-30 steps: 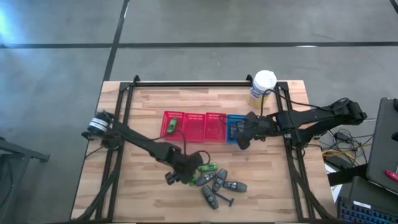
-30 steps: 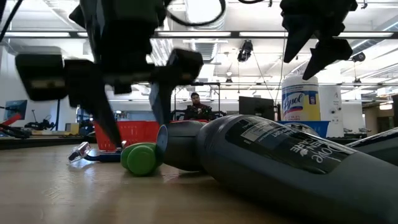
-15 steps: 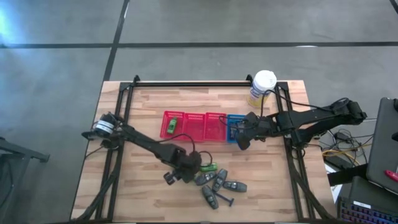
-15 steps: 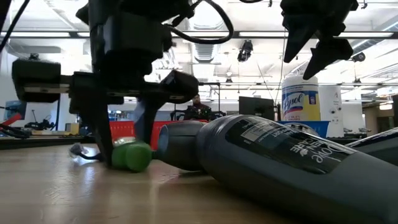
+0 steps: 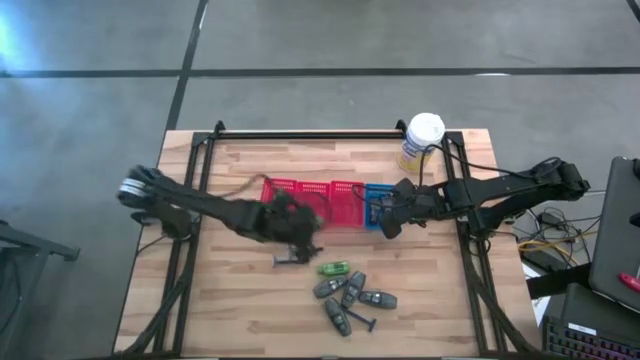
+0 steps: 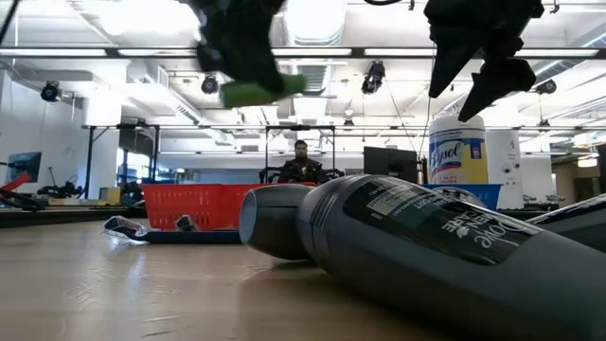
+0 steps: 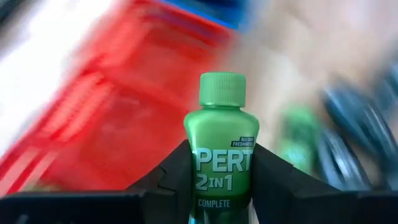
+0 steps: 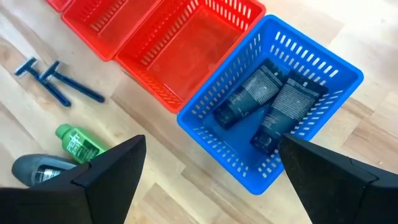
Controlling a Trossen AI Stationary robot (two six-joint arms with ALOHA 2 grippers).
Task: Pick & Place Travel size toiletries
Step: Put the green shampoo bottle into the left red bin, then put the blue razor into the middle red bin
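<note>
My left gripper [image 5: 300, 228] hangs above the table by the red baskets [image 5: 330, 203], shut on a green bottle [image 7: 221, 155]; the low view shows this bottle [image 6: 263, 91] high in the air. Another green bottle [image 5: 333, 268], several dark grey tubes [image 5: 352, 292] and two thin razors [image 5: 290, 261] lie flat on the wood near the front. My right gripper [image 5: 388, 228] hovers open above the blue basket [image 8: 311, 74], which holds two dark tubes [image 8: 273, 102]. My left gripper pinches the green bottle's lower body [image 7: 217, 186] between its two fingers [image 7: 177, 177], one on each side. The capped end [image 7: 222, 89] points away from the gripper, past the fingertips. The bottle is lifted clear of the table.
A tall yellow canister with a white lid [image 5: 422, 140] stands at the far right corner. A big grey tube [image 6: 407, 237] lies close in front of the low camera. Bare wood [image 5: 230, 300] shows at the near left.
My left gripper has shut on a green bottle that lay on the table beside the grey tubes, then risen with it and swung toward the far edge, up to the red baskets, rolling its wrist on the way. The bottle is now lifted clear.
</note>
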